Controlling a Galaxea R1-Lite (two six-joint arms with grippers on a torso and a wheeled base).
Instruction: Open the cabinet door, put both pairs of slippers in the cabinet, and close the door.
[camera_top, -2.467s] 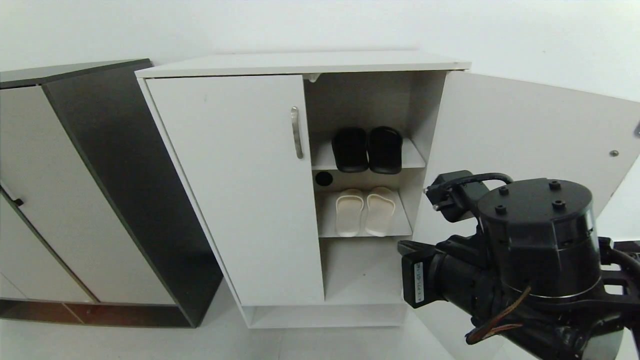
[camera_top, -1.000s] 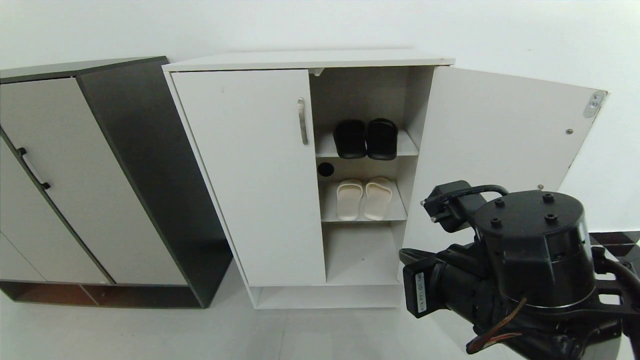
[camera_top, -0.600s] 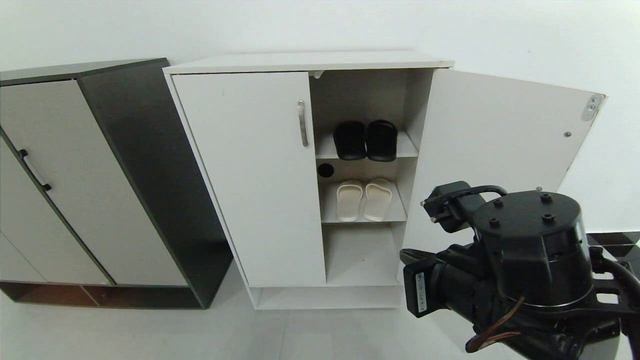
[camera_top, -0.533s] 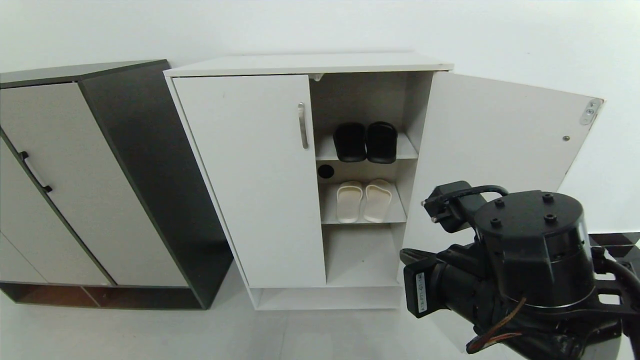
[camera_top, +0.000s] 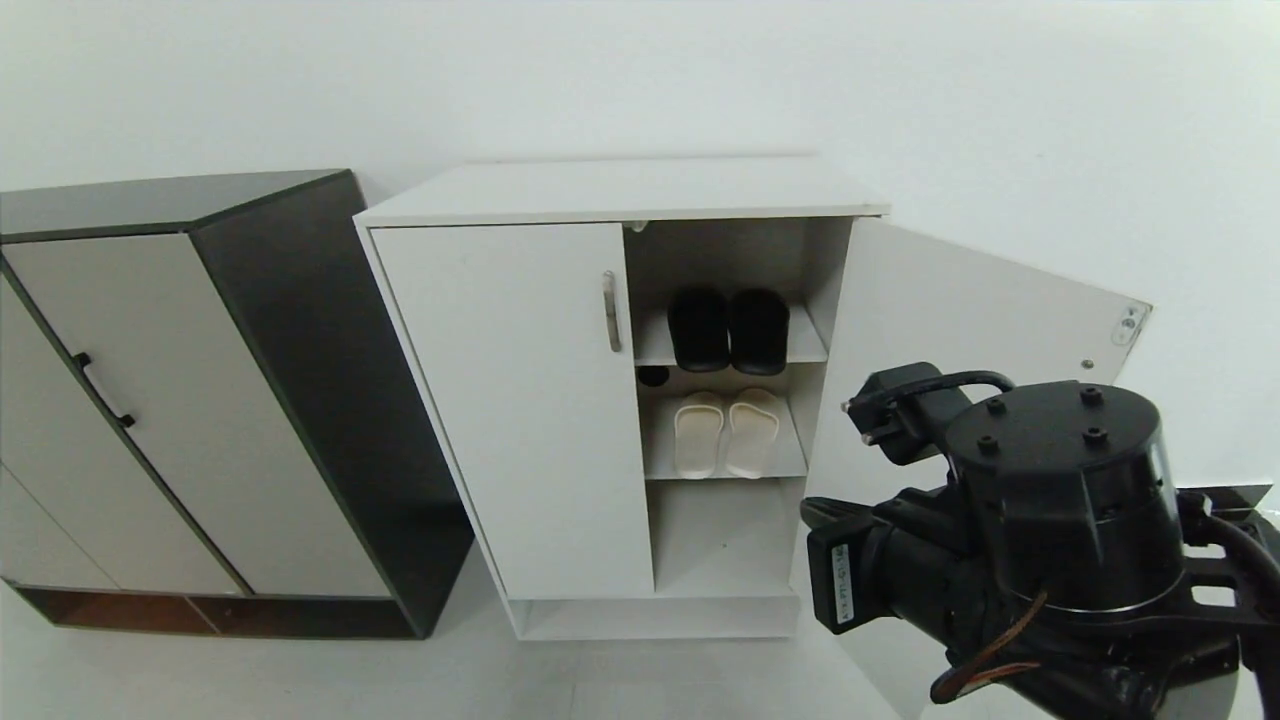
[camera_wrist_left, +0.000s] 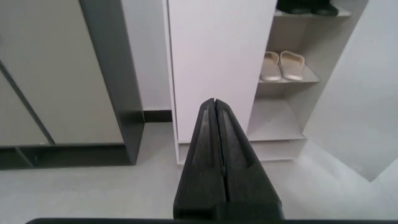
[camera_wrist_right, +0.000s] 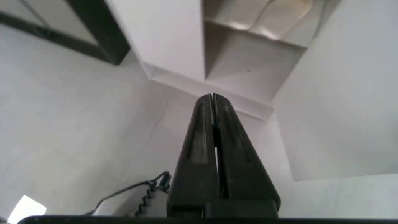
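Two pairs of slippers sit inside the white cabinet (camera_top: 620, 190): the black pair (camera_top: 728, 328) on the upper shelf (camera_top: 650, 345), the cream pair (camera_top: 726, 432) on the shelf below (camera_top: 655, 455). Its right door (camera_top: 960, 320) stands wide open, the left door (camera_top: 510, 400) shut. The left end effector (camera_wrist_left: 214, 106) and right end effector (camera_wrist_right: 213, 99) hang above the floor (camera_wrist_left: 143, 180), fingers pressed together, pinching nothing.

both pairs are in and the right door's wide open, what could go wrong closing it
1. The open door stands wide to the right; a push from the shut right hand on its flat panel may slip or leave it ajar.
2. The white slippers reach near the front edge of their shelf, so the closing door might catch them.
3. The right arm sits low before the door and could block its swing.
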